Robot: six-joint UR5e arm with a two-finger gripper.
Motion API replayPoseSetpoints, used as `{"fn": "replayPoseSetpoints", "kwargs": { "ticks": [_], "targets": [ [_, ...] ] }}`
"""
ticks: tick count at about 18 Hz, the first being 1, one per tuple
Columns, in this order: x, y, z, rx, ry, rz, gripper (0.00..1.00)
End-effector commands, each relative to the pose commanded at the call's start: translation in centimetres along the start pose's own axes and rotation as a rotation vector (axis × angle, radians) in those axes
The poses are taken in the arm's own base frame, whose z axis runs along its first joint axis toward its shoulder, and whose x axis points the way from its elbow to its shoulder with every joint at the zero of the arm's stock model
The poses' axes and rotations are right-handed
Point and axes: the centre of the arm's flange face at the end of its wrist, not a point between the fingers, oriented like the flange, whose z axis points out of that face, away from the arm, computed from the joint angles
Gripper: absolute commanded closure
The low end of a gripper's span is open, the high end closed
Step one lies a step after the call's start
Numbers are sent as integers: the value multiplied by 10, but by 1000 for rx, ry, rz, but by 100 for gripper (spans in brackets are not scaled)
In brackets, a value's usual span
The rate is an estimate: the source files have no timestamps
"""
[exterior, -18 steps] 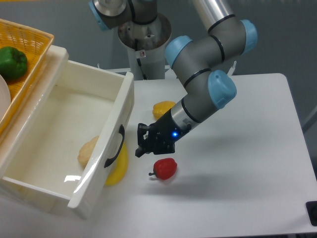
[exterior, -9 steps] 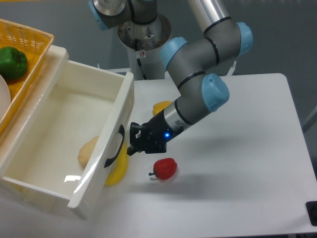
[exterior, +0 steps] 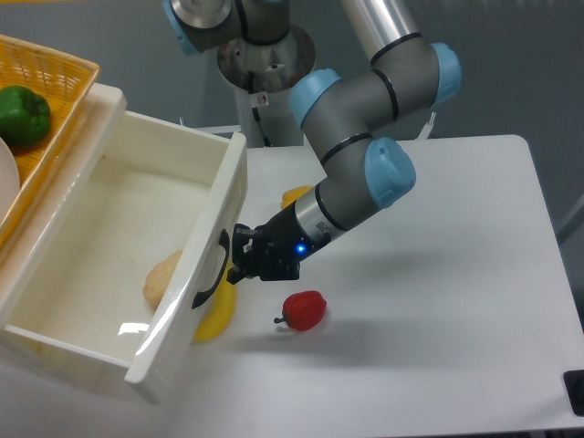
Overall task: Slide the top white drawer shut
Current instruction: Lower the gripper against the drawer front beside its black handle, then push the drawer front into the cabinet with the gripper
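Facing you, the top white drawer point(exterior: 137, 265) stands pulled out.
Your tool point(exterior: 245, 265) sits beside its black handle point(exterior: 213, 271); grip state unclear; bare worktop point(exterior: 438, 301) rightward.

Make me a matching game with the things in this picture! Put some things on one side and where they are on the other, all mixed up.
Things:
1. green pepper
2. red pepper
3. pale lumpy food
4. robot hand

Places:
A. inside the open top white drawer
B. right by the drawer's black handle
C. in the yellow basket
D. lying on the white table

Right pairs: 1-C, 2-D, 3-A, 4-B
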Motion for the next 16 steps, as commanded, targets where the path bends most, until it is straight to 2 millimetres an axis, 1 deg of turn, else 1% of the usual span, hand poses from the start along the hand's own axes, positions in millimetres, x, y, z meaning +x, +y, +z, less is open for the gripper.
{"fn": "replayPoseSetpoints", "kwargs": {
  "ticks": [6, 9, 11, 16],
  "targets": [
    [4, 1, 1, -9, 6, -4, 100],
    [10, 0, 6, -17, 10, 4, 100],
    [19, -1, 6, -20, 11, 11, 100],
    [25, -1, 13, -35, 17, 11, 100]
  ]
}}
